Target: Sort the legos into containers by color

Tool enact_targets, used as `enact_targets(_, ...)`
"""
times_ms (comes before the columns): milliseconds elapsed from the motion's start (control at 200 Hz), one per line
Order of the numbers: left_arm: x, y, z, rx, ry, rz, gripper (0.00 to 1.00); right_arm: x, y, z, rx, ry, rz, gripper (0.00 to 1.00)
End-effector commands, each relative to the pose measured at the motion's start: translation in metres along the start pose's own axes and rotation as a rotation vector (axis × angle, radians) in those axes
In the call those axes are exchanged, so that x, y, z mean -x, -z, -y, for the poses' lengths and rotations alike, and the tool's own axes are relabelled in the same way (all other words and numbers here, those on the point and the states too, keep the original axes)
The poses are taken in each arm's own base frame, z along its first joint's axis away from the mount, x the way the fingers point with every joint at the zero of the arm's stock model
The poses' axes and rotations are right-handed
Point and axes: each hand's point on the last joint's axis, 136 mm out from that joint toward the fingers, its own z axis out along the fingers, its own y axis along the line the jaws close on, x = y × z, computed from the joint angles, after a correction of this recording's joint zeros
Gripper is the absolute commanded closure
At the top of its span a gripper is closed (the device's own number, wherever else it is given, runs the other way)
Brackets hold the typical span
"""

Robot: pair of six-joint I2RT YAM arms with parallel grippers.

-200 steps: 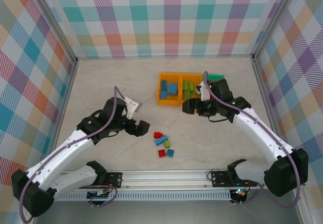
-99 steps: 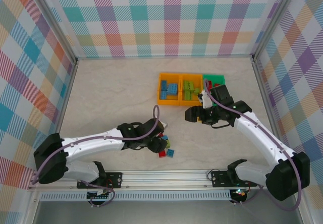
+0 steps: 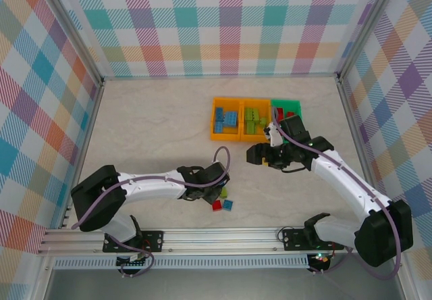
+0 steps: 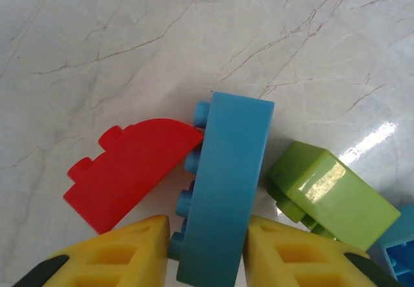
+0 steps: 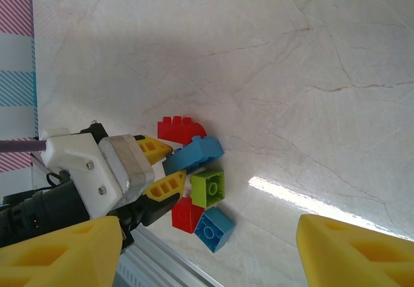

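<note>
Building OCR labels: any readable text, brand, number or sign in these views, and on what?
None readable.
Left wrist view: the blue lego, red lego and lime green lego show plain faces; any stud lettering is too small to tell.
Top view: the orange bins and green bin show no label.

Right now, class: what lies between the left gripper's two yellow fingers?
A blue lego lies between the left gripper's fingers, touching both; the left wrist view shows it.

blue lego: on edge, among loose legos | containers: three abreast, part-filled
</note>
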Motion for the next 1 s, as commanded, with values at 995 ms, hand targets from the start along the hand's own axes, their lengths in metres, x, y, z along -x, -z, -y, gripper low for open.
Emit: enact_targets(995,0.181,0.068,-0.091,0.233,0.158,0.443,0.86,0.012,0.045,-0.033,0.057,0.007,0.170,0.29)
